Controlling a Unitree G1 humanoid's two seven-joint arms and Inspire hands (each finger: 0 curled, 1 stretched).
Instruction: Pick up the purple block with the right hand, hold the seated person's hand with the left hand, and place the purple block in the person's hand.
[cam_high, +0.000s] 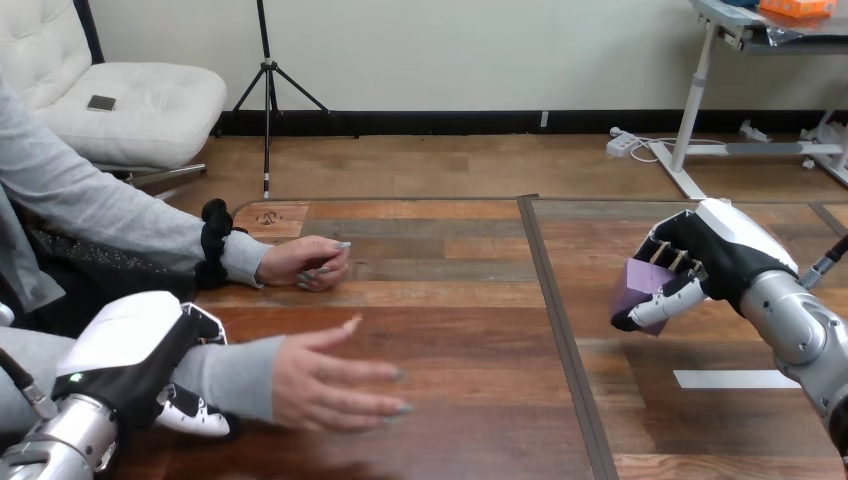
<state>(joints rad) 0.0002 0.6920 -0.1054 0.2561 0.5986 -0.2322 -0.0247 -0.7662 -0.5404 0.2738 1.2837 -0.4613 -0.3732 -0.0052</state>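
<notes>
At right, right hand (722, 252) clamps purple block (638, 286), axis unclear; left hand (130, 345) grips wrist (238, 376).

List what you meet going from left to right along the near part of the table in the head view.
Left hand, fingers round the person's wrist → the person's open hand → purple block, held in the fingers of the right hand.

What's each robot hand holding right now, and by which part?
The right hand grips the purple block across its faces, between fingers and thumb. The left hand curls round the person's sleeved wrist.
</notes>
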